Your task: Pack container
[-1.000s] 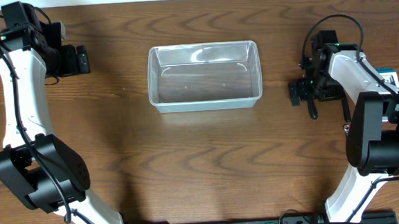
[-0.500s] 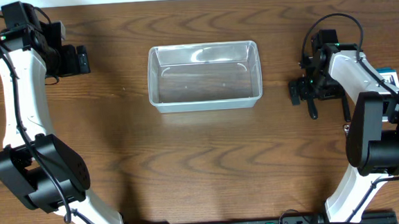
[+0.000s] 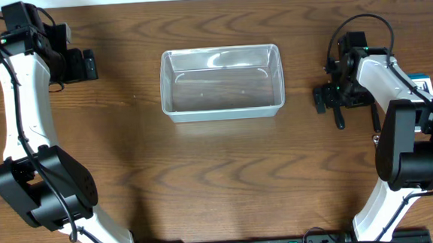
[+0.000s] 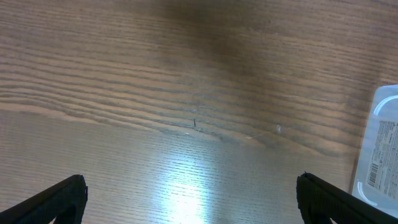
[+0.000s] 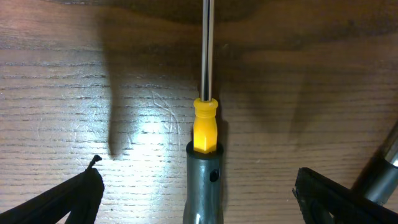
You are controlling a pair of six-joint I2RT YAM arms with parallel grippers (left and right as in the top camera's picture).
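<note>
Container point(image 3: 222, 82) empty, nothing has moved; my right pincer point(image 5: 199, 182) gapes astride the screwdriver point(image 5: 205, 124), left pincer point(image 4: 189, 194) open: packing unstarted.

Brown wood-grain table point(image 3: 220, 174) — glossy, light-streaked

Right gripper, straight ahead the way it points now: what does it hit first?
Likely the screwdriver: its handle lies centred between the open right gripper's fingers, on the table. How far off is unclear.
</note>
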